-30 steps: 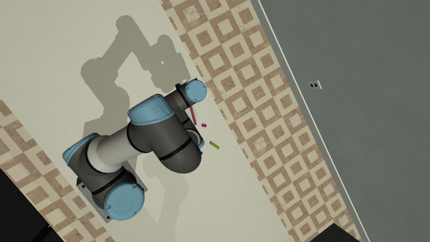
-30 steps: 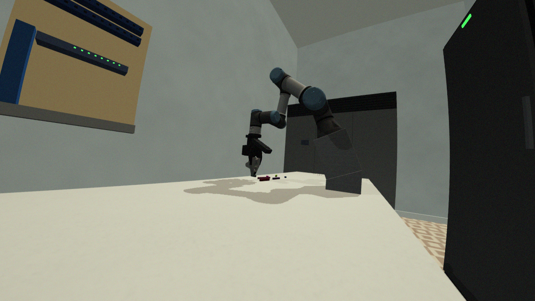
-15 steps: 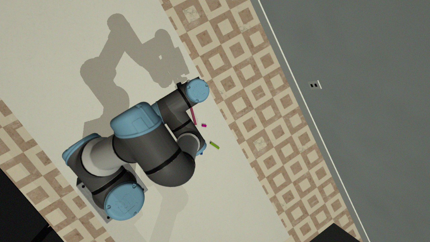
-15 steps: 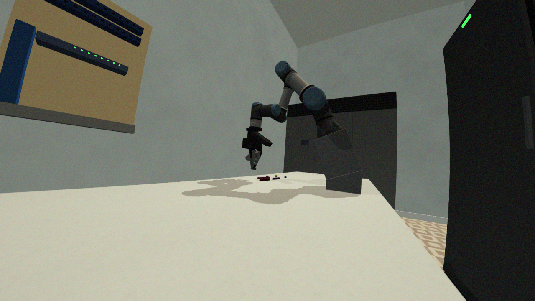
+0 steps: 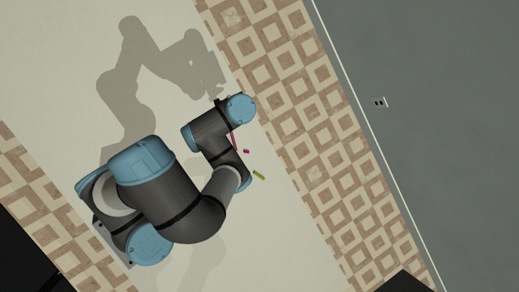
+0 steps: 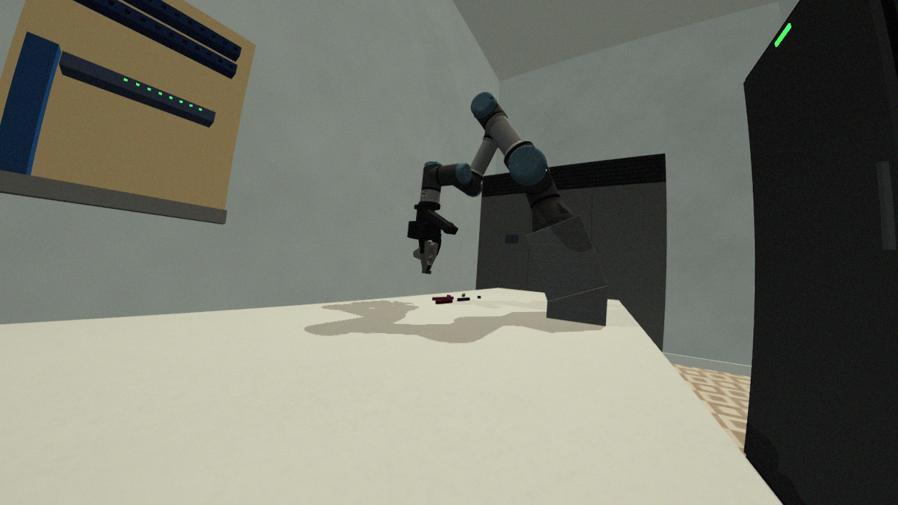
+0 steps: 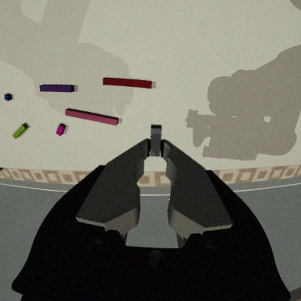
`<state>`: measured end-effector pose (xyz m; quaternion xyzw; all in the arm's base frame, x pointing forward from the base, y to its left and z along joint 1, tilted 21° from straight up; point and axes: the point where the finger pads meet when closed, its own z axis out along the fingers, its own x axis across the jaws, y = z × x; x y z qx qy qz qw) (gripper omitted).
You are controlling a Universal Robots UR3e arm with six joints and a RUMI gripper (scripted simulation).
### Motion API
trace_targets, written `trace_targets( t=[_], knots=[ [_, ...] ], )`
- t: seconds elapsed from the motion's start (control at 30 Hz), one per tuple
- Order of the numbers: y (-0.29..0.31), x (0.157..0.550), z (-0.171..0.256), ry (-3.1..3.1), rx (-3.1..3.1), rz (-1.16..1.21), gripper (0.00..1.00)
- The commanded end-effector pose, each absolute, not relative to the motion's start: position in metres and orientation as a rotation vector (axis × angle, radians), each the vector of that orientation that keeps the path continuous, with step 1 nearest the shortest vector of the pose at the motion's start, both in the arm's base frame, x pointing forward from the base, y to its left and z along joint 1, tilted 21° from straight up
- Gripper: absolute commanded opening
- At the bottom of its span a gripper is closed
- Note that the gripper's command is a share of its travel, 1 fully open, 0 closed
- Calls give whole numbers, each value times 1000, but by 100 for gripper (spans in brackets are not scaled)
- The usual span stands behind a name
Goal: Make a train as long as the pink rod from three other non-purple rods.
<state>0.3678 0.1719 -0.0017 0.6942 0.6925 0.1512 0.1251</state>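
My gripper is shut on a grey rod and holds it well above the table; the gripper also shows in the exterior view. Below, in the wrist view, lie the pink rod, a red rod, a purple rod, a magenta rod, a lime rod and a blue rod, all apart from each other. In the top view the arm hides most rods; the pink rod, magenta rod and lime rod show.
The rods lie near the table's edge by the patterned floor. The arm's base stands at the opposite edge. A dark cabinet stands beside the table.
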Motion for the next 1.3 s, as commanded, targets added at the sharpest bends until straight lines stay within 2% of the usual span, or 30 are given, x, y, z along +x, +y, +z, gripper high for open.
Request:
trace_targets(
  t=[0.0,0.83,1.27],
  knots=[
    [171,360,6,2029,2035,418,0],
    [168,359,5,2042,2025,412,0],
    [138,363,3,2151,1904,372,0]
  ],
)
